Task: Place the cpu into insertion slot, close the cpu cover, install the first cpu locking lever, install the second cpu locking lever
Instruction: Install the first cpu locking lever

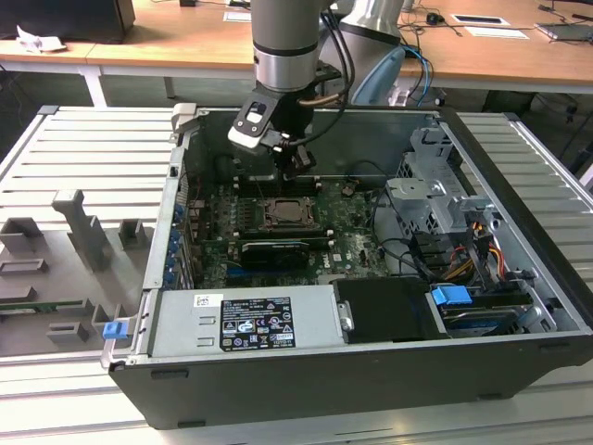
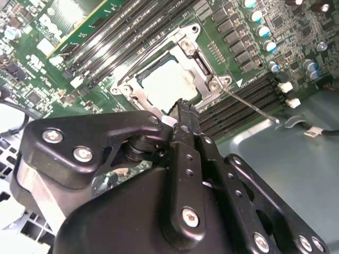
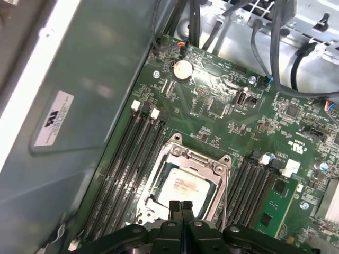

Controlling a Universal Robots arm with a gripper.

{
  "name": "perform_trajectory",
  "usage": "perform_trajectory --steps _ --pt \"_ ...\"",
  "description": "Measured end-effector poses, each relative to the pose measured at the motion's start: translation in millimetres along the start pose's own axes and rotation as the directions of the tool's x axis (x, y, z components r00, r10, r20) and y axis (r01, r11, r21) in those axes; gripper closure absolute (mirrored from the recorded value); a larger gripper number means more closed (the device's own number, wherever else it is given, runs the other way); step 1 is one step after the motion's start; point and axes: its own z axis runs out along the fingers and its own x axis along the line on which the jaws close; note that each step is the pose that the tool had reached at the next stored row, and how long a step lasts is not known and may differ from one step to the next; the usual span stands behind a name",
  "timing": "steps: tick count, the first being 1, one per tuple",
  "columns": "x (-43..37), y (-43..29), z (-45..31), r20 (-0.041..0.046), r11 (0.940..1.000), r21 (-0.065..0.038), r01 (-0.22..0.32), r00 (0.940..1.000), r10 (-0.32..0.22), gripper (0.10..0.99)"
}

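Observation:
The cpu [image 3: 183, 186] [image 2: 169, 82] lies flat in the insertion slot [image 1: 283, 215] on the green board, its pale top showing. Down over it lies the cpu cover [image 3: 193, 157] [image 2: 132, 91], a silver frame. From one corner of the socket a thin metal locking lever [image 2: 249, 105] sticks out across the memory slots. My gripper [image 3: 181, 207] [image 2: 183, 107] [image 1: 295, 170] hangs just above the socket's edge, its black fingers shut together with nothing between them.
Long black memory slots [image 3: 132, 153] flank the socket on both sides. The case wall [image 3: 63, 132] rises close by. On the exterior view's right are a drive cage [image 1: 435, 199] and cables [image 1: 463, 250], with the power supply [image 1: 246, 320] in front.

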Motion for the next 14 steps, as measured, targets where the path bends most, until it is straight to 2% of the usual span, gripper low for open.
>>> perform_trajectory --steps 7,14 --pt "0.0 0.0 -0.1 -0.0052 0.9955 -0.001 0.095 0.9955 -0.095 0.980" --pt "0.0 0.1 0.0 -0.0072 0.9919 -0.001 0.127 0.9919 -0.127 0.980"
